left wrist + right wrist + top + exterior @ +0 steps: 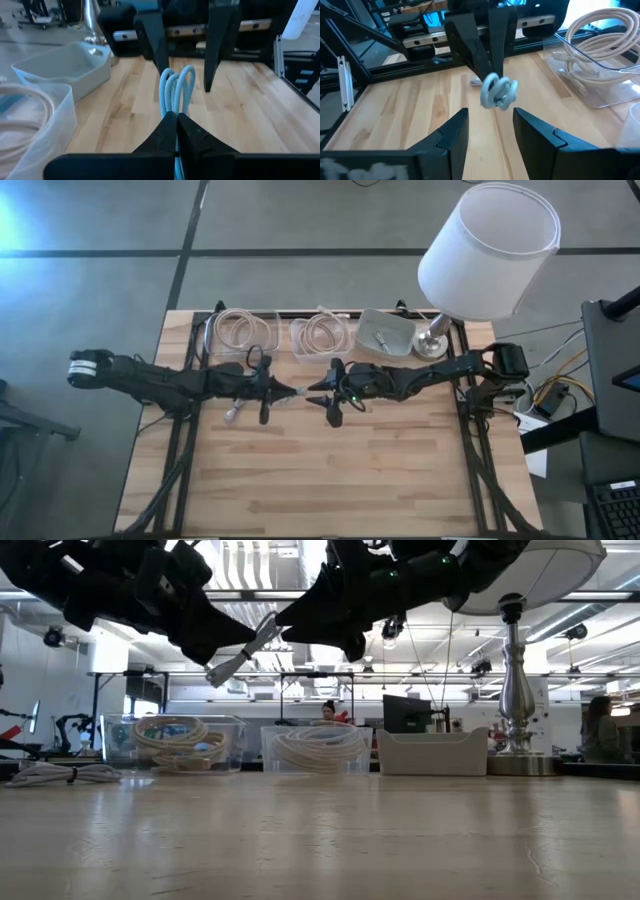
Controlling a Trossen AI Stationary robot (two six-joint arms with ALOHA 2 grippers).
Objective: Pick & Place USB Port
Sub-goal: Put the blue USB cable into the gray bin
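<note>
Cable (176, 91) coiled, plug ends hidden | left claw (176, 120) clamps it | right claw (490, 122) wide, facing

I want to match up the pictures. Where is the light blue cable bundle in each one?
High view: the light blue cable bundle lies centre, between both hands.
Low view: upper left of centre, held in the air.
Left wrist view: centre, pinched by the left hand.
Right wrist view: centre.
Shared landmark: the clear bin of coiled cable.
</note>
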